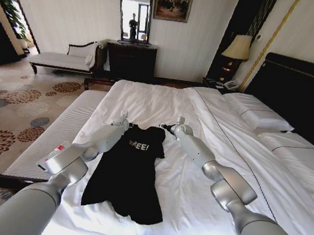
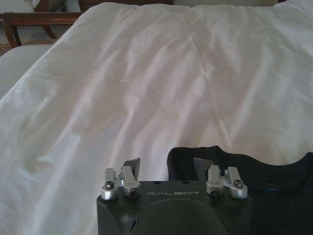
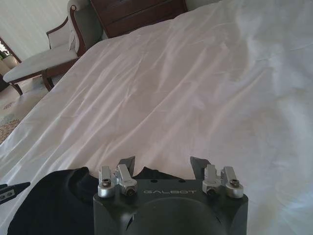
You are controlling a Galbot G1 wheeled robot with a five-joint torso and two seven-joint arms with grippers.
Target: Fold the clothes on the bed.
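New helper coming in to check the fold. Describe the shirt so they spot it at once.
Start at the bed, white against a dark headboard. On its near half lies the T-shirt, between the left end effector and the right end effector. It is the only black item on the sheets, lettered "FREE!".

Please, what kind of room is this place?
Probably a hotel bedroom: a large bed with white pillows, a bedside lamp, and a dark dresser under a mirror.
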